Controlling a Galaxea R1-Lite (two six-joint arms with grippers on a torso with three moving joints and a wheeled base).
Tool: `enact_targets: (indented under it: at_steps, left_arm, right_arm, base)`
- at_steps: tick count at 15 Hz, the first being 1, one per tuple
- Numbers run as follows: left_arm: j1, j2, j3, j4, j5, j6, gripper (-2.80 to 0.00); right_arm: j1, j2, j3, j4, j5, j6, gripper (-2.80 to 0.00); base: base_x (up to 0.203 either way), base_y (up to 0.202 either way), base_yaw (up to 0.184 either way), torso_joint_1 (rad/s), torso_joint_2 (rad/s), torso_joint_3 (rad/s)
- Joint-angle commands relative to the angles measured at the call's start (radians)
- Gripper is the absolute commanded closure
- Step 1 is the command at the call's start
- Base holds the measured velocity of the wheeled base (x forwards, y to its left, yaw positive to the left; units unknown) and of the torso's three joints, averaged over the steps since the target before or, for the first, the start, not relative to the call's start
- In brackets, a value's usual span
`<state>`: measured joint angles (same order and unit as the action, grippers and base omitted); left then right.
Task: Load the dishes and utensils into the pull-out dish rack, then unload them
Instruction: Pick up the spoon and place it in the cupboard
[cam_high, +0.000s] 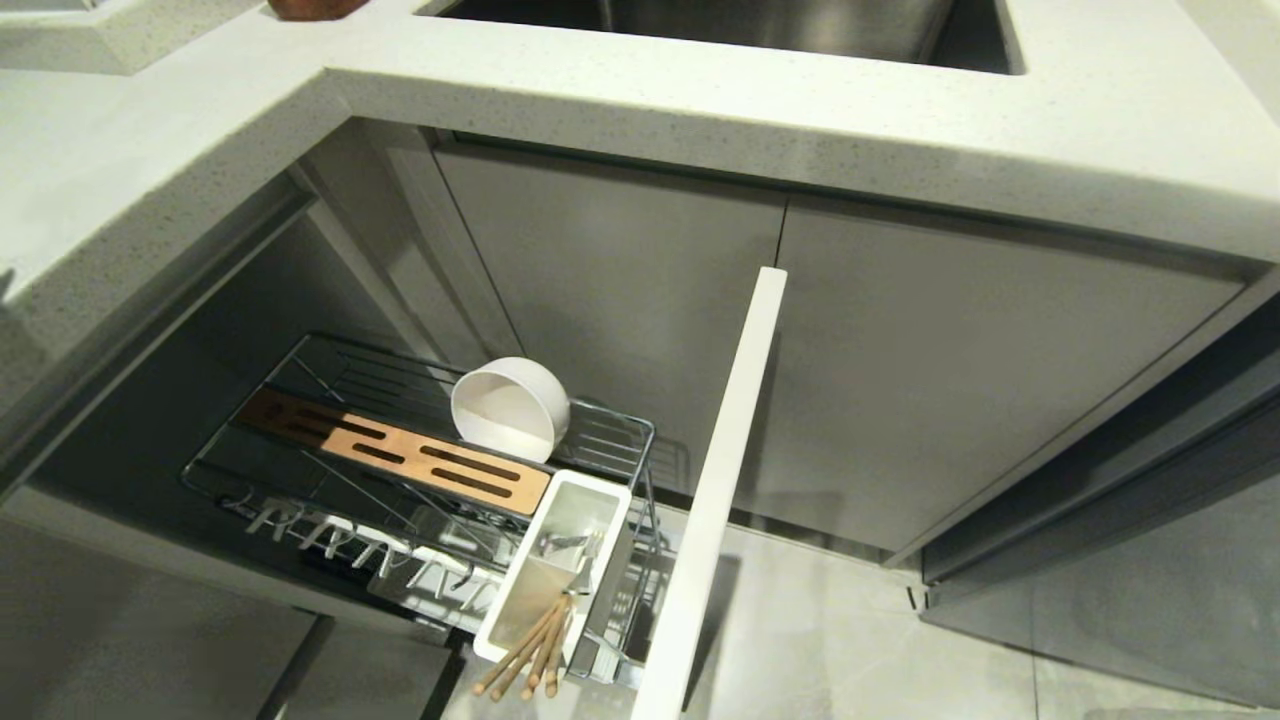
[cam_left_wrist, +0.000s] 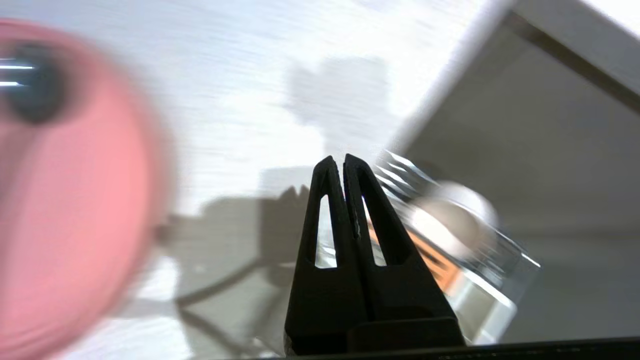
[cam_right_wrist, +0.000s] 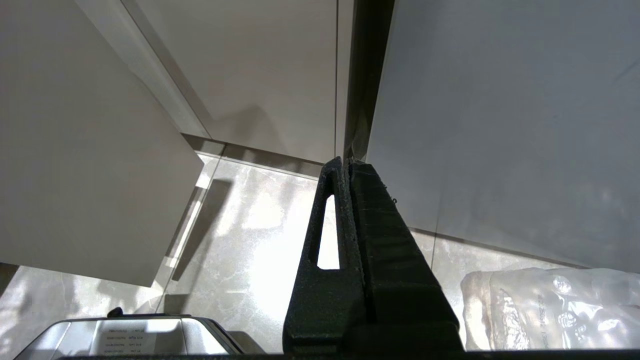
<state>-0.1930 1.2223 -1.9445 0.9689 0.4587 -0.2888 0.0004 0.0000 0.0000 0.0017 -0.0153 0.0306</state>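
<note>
Bright, even light; left wrist view motion-blurred.

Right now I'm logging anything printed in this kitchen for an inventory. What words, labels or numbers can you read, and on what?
Nothing can be read for certain.
Label on the metal box by the floor, right wrist view: several printed lines, too small to read.
Clear plastic bag, right wrist view: a line of print, too blurred to read.
Bowl, dish rack, chopsticks, pink plate: no text.

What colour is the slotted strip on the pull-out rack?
Light wood brown, with dark slots; the slotted strip shows best in the head view, beside the white bowl.
</note>
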Motion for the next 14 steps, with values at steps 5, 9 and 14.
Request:
enact_targets:
  at_steps: [5,9,14]
  left_arm:
    - [0.497,-0.042,0.004,0.027,-0.156,0.073,0.00]
    - [0.735,-0.071,0.039,0.037,-0.301,0.109,0.00]
    - [0.981,-0.089,0.098,0.031,-0.316,0.109,0.00]
  right_arm:
    - [0.001,0.000,0.002,0.000,0.000,0.000,0.00]
    - [0.001,0.001,0.002,0.000,0.000,0.000,0.00]
    - [0.001,0.000,0.003,0.000,0.000,0.001,0.00]
  base:
    - [0.000,0.000,0.000,0.000,0.00,0.000]
    - [0.000,0.000,0.000,0.000,0.00,0.000]
    - [0.000,0.000,0.000,0.000,0.00,0.000]
